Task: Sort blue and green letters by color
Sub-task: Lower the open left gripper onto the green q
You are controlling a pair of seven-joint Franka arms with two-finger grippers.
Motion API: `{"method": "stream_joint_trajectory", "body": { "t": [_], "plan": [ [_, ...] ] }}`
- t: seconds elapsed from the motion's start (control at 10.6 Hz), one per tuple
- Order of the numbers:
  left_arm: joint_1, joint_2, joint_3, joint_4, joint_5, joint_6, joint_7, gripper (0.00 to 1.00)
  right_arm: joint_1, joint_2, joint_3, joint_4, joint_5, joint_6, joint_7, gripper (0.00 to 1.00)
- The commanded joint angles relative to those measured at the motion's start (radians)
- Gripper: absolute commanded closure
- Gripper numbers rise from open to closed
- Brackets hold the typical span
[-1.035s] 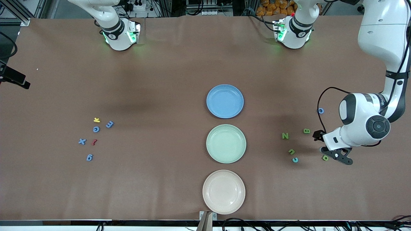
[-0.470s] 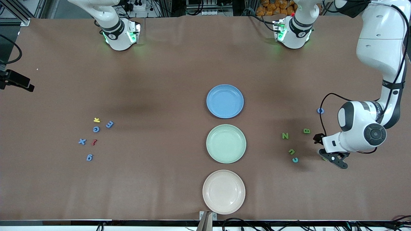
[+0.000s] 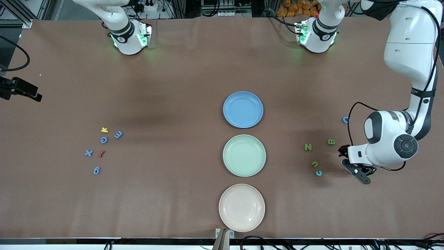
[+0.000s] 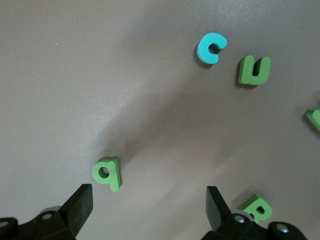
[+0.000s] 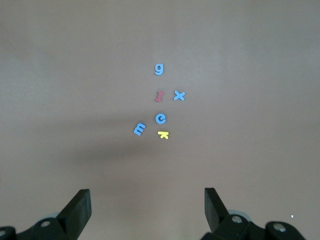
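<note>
Left gripper (image 4: 147,210) hovers, jaws wide, over a green letter (image 4: 107,173).
Right gripper (image 5: 147,210), also wide and empty, waits above the table (image 3: 173,86).

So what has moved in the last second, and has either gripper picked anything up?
The left gripper, open and empty, came down over the small green letter. The right gripper, open, edged in from its end of the table. Letters and plates stayed put.
</note>
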Motion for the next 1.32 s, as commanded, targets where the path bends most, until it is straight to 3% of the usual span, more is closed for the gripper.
{"method": "stream_joint_trajectory", "body": {
  "t": [0.0,0.38,1.13,1.22],
  "plan": [
    [0.014,0.038,0.003,0.020,-0.027,0.057,0.047,0.00,0.004,0.008,0.000,0.009,-0.008,0.009,-0.002,0.00],
    [0.035,0.087,0.006,0.022,-0.026,0.169,0.117,0.00,0.004,0.019,0.000,0.009,-0.008,0.010,0.000,0.00],
    [0.041,0.111,0.004,0.043,-0.066,0.173,0.136,0.00,0.004,0.019,0.000,0.009,-0.006,0.018,-0.002,0.00],
    [0.045,0.111,0.004,0.043,-0.072,0.173,0.136,0.37,0.004,0.019,0.000,0.009,-0.006,0.018,-0.002,0.00]
  ]
}}
